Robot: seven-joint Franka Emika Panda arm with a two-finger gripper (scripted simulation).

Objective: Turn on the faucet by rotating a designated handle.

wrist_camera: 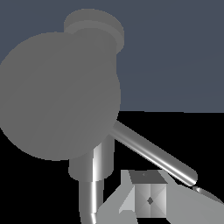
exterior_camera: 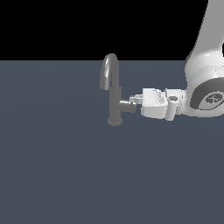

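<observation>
The grey faucet (exterior_camera: 114, 94) stands on the floor with its arched spout up. A short stub (exterior_camera: 127, 106) juts from its column toward the exterior view's right. My gripper (exterior_camera: 134, 100) is level with the end of that stub, right against it, and its fingers look pressed together and hold nothing. In the wrist view the stub's round end (wrist_camera: 57, 96) fills much of the picture's left half. The handle (wrist_camera: 153, 153), a thin lever rod, runs out from it past my fingertips (wrist_camera: 148, 199), very close to them. The gripper (wrist_camera: 131, 203) shows only partly. In the exterior view my hand hides the handle.
The faucet stands on a flat dark blue-grey floor (exterior_camera: 65, 175). My white arm (exterior_camera: 205, 87) comes in from the exterior view's right. Nothing else is in view.
</observation>
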